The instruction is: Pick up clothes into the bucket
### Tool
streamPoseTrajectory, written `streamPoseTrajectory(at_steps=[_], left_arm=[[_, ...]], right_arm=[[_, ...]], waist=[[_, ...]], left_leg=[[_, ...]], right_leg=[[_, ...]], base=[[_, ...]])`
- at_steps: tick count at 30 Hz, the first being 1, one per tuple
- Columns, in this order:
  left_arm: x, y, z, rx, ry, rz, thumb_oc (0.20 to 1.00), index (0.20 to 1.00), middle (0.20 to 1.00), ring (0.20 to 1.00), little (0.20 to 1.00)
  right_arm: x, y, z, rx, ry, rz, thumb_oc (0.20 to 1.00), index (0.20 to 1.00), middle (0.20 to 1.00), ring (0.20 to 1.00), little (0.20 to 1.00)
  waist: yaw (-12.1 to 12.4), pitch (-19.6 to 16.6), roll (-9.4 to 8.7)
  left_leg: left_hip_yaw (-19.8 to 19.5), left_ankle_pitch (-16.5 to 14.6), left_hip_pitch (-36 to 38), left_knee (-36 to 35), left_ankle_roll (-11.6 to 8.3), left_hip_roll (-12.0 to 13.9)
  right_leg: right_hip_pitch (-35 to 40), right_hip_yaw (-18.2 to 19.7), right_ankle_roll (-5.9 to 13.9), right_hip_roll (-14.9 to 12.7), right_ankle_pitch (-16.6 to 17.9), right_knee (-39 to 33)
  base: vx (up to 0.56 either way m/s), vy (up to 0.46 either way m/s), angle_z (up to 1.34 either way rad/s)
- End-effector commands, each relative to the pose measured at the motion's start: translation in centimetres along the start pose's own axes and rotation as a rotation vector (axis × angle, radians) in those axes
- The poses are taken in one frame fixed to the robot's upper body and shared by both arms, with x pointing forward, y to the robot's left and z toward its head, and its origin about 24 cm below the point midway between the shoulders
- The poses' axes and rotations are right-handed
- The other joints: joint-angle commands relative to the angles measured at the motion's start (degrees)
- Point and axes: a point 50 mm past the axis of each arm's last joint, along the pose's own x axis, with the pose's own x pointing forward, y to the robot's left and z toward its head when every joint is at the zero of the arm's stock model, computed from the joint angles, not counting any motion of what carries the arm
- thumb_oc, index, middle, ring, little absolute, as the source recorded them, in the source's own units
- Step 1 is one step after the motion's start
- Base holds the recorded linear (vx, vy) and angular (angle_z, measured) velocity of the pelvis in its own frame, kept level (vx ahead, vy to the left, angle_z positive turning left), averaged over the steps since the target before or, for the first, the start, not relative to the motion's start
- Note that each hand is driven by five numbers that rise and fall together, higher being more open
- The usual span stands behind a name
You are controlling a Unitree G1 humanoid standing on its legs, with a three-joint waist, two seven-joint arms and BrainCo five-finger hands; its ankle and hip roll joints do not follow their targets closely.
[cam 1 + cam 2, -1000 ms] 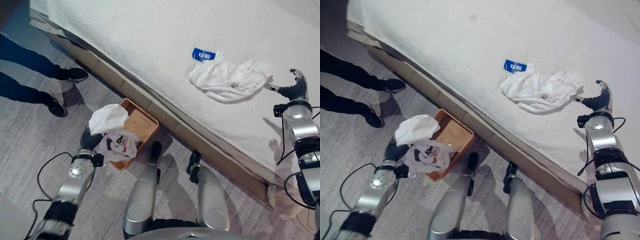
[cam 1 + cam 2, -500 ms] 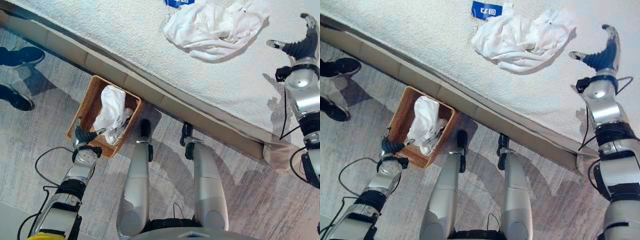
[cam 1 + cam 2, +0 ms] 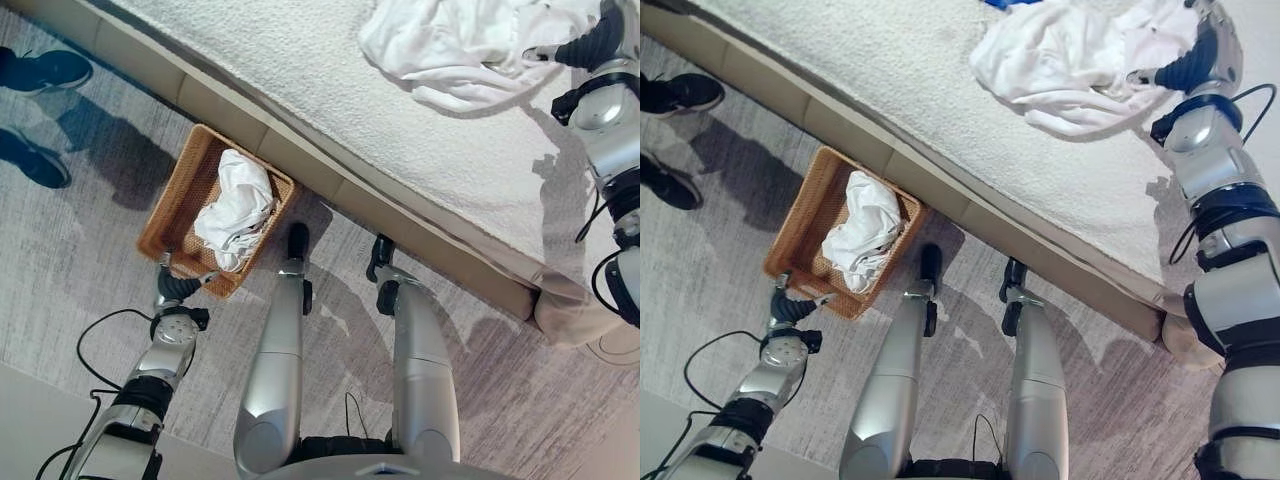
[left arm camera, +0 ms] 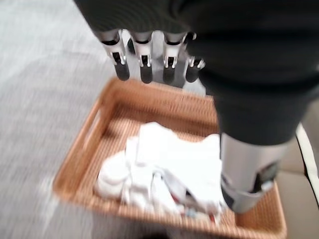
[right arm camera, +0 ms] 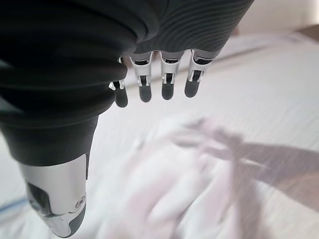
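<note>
— So how would the shirt (image 3: 470,45) have handled?
— Light, limp and baggy, I judged; best pinched at a bunched fold nearest the right hand (image 5: 154,79), whose straight, empty fingers hung just above it on the bed (image 3: 300,80).
— And the count?
— Two garments: that one, and one white garment (image 4: 164,174) in the basket (image 4: 75,164), below the left hand (image 4: 149,64), its fingers straight and empty too.

Grey carpet floor (image 3: 80,260); white-covered bed (image 3: 300,60), tan base (image 3: 330,190).
</note>
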Motion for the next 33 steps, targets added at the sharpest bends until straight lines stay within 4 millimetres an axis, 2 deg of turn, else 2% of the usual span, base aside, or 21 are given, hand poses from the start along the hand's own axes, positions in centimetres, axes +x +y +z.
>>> streamPoseTrajectory(at_steps=[1, 4, 5, 7, 10, 11, 12, 13, 19, 20, 24, 26, 27, 28, 33], left_arm=[[-1.0, -0.5, 0.2, -0.107, -0.034, -0.060, 1.000, 1.000, 1.000, 1.000, 1.000], [-2.1, -2.3, 0.2, -0.187, -0.029, -0.195, 1.000, 1.000, 1.000, 1.000, 1.000], [-2.1, -2.3, 0.2, -0.188, -0.029, -0.196, 1.000, 1.000, 1.000, 1.000, 1.000], [-2.5, -3.4, 0.3, -0.185, -0.028, -0.247, 1.000, 1.000, 1.000, 1.000, 1.000], [-2.6, -4.3, 0.6, -0.199, -0.027, -0.300, 1.000, 1.000, 1.000, 1.000, 1.000], [-2.7, -4.5, 0.6, -0.200, -0.027, -0.309, 1.000, 1.000, 1.000, 1.000, 1.000], [-2.7, -4.5, 0.6, -0.200, -0.027, -0.309, 1.000, 1.000, 1.000, 1.000, 1.000], [-2.7, -4.9, 1.0, -0.204, -0.037, -0.328, 1.000, 1.000, 1.000, 1.000, 1.000], [-2.0, -4.5, 2.6, -0.227, -0.090, -0.311, 1.000, 1.000, 1.000, 1.000, 1.000], [-1.9, -4.2, 2.9, -0.237, -0.106, -0.297, 1.000, 1.000, 1.000, 1.000, 1.000], [-1.6, -3.5, 3.5, -0.266, -0.133, -0.265, 1.000, 1.000, 1.000, 1.000, 1.000], [-1.4, -2.7, 4.5, -0.278, -0.182, -0.232, 1.000, 1.000, 1.000, 1.000, 1.000], [-1.2, -2.2, 5.3, -0.285, -0.218, -0.218, 1.000, 1.000, 1.000, 1.000, 1.000], [-1.3, -1.9, 5.6, -0.286, -0.236, -0.209, 1.000, 1.000, 1.000, 1.000, 1.000], [-1.2, 0.1, 8.2, -0.245, -0.378, -0.173, 1.000, 1.000, 1.000, 1.000, 1.000]], right_arm=[[0.8, -2.6, -0.6, -0.080, 0.014, -0.025, 1.000, 1.000, 1.000, 1.000, 1.000], [0.7, -2.1, -2.2, -0.220, 0.088, 0.122, 1.000, 1.000, 1.000, 1.000, 1.000], [0.7, -2.1, -2.2, -0.220, 0.088, 0.122, 1.000, 1.000, 1.000, 1.000, 1.000], [0.2, -1.2, -3.5, -0.244, 0.142, 0.194, 1.000, 1.000, 1.000, 1.000, 1.000], [-0.5, 0.5, -4.1, -0.304, 0.142, 0.299, 1.000, 1.000, 1.000, 1.000, 1.000], [-0.6, 0.6, -4.3, -0.304, 0.153, 0.310, 0.846, 0.846, 0.846, 0.846, 0.846], [-0.6, 0.6, -4.3, -0.304, 0.153, 0.310, 0.733, 0.733, 0.733, 0.733, 0.733], [-0.9, 0.9, -4.8, -0.296, 0.165, 0.333, 0.200, 0.200, 0.200, 0.200, 0.200], [-0.9, 1.5, -3.7, -0.228, 0.096, 0.321, 0.200, 0.200, 0.200, 0.200, 0.200], [-0.8, 1.4, -2.7, -0.190, 0.049, 0.298, 0.200, 0.200, 0.200, 0.200, 0.200], [-0.7, 1.1, -1.5, -0.136, -0.018, 0.251, 0.200, 0.200, 0.200, 0.200, 0.200], [-0.7, 0.4, 0.7, -0.053, -0.126, 0.186, 0.200, 0.200, 0.200, 0.200, 0.200], [-0.9, 0.0, 1.6, -0.035, -0.174, 0.165, 0.200, 0.200, 0.200, 0.200, 0.200], [-1.2, -0.4, 2.1, -0.009, -0.216, 0.138, 0.200, 0.200, 0.200, 0.200, 0.200], [-2.8, -1.9, 3.0, 0.038, -0.352, 0.055, 0.200, 0.200, 0.200, 0.200, 0.200]], waist=[[0.57, -1.27, 2.28], [1.78, -1.27, 3.22], [1.74, -1.27, 3.27], [2.33, -1.27, 3.61], [2.70, -1.27, 3.81], [2.73, -1.27, 3.93], [2.73, -1.27, 3.93], [2.94, -1.27, 4.23], [2.45, -1.27, 3.88], [2.17, -1.27, 3.45], [1.71, -1.27, 2.62], [0.90, -1.27, 1.58], [0.61, -1.27, 1.19], [0.27, -1.27, 0.70], [-1.62, -1.27, -0.91]], left_leg=[[-1.78, -4.81, -0.05, 3.51, 0.23, -1.26], [-3.19, -3.76, -0.39, 2.22, -0.11, -2.17], [-3.23, -3.74, -0.38, 2.20, -0.12, -2.18], [-3.72, -3.14, 0.03, 1.10, -0.26, -2.45], [-4.35, -2.35, 0.69, -0.04, -0.44, -2.75], [-4.48, -2.21, 0.86, -0.31, -0.47, -2.81], [-4.49, -2.21, 0.86, -0.31, -0.47, -2.81], [-4.72, -1.77, 1.25, -0.88, -0.57, -2.97], [-4.82, -0.88, 2.77, -2.54, -0.86, -3.02], [-4.78, -0.66, 3.42, -3.03, -1.03, -2.81], [-4.54, -0.52, 5.63, -4.06, -1.28, -2.33], [-3.89, -0.55, 8.09, -4.96, -1.42, -1.71], [-3.54, 1.39, 7.88, -5.87, -1.29, -1.65], [-3.10, 1.36, 9.58, -6.54, -1.30, -1.34], [-0.95, 0.72, 19.19, -9.34, -1.15, 0.34]], right_leg=[[3.31, 0.79, 4.79, -2.67, -3.89, 1.38], [3.22, -0.43, 4.71, -3.68, -4.11, 1.82], [3.25, -0.48, 4.71, -3.69, -4.10, 1.80], [3.42, -0.79, 4.66, -3.85, -4.09, 1.72], [4.08, -1.22, 4.62, -4.21, -4.01, 1.38], [4.23, -1.26, 4.60, -4.35, -3.95, 1.29], [4.24, -1.27, 4.60, -4.35, -3.95, 1.29], [4.33, -1.42, 4.54, -4.62, -3.82, 1.37], [5.91, -1.46, 4.69, -4.58, -2.90, -0.52], [6.66, -1.40, 4.67, -4.39, -2.64, -1.36], [8.72, -1.24, 4.75, -3.88, -2.16, -2.92], [11.04, -1.07, 4.86, -3.19, -1.59, -4.47], [10.96, -1.33, 4.55, -3.03, 0.51, -5.93], [12.58, -1.15, 4.68, -2.74, 0.77, -6.92], [21.12, -0.02, 5.55, -1.27, 1.49, -10.52]], base=[[-0.01, -0.039, 0.29], [-0.02, -0.064, 0.22], [-0.01, -0.055, 0.29], [-0.01, -0.026, 0.33], [-0.01, -0.041, 0.15], [0.00, 0.000, 0.00], [-0.02, -0.015, 0.07], [-0.03, -0.010, 0.10], [-0.04, -0.009, 0.07], [-0.03, -0.001, 0.02], [-0.02, -0.003, 0.00], [-0.05, 0.029, -0.05], [-0.09, 0.070, -0.11], [-0.08, 0.063, -0.13], [0.01, 0.028, -0.25]])
